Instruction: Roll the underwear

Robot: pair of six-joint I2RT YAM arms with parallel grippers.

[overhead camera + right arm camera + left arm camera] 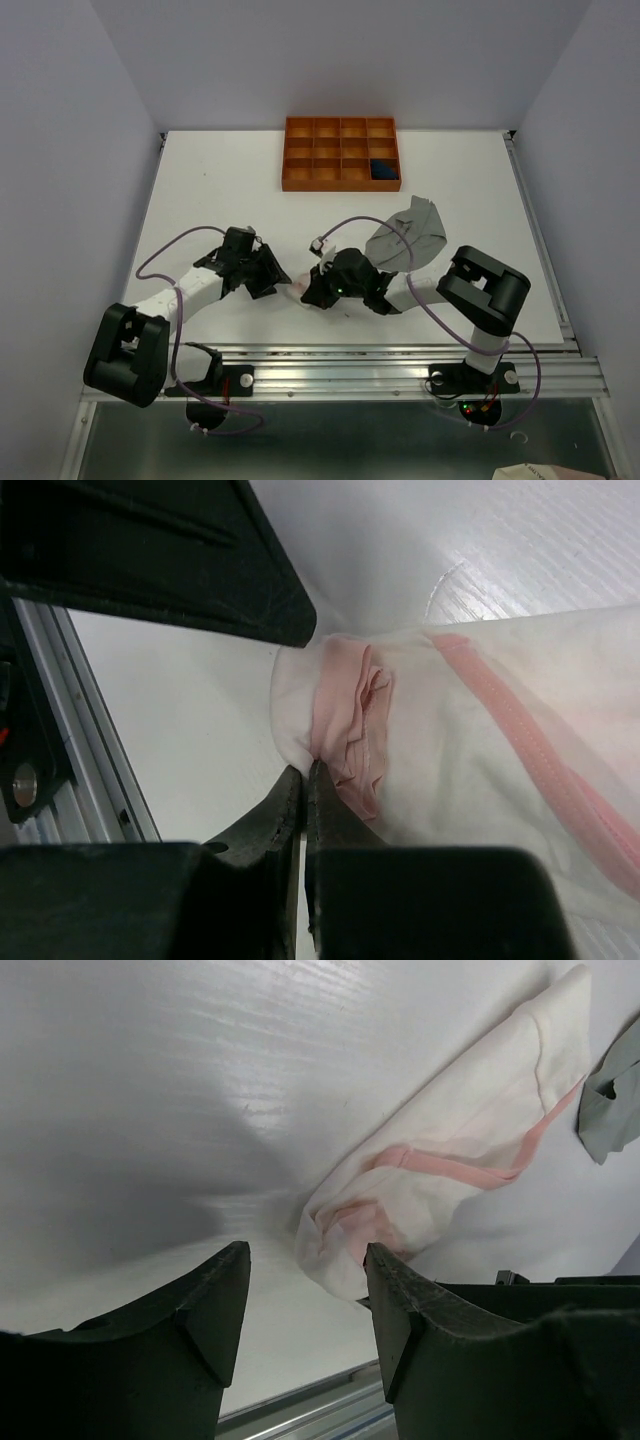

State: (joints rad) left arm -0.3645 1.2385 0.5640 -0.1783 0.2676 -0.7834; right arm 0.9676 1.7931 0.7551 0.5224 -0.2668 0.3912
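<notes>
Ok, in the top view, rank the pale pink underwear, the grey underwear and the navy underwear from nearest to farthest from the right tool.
From the right tool:
1. pale pink underwear: right at its tips, near the table's front edge.
2. grey underwear: farther back, to the right.
3. navy underwear: far back, in the orange tray's front right corner compartment.

Pale pink underwear (296,290) mostly beneath the right arm (355,278) from above; grey underwear (612,1095) partly off left-wrist view
</notes>
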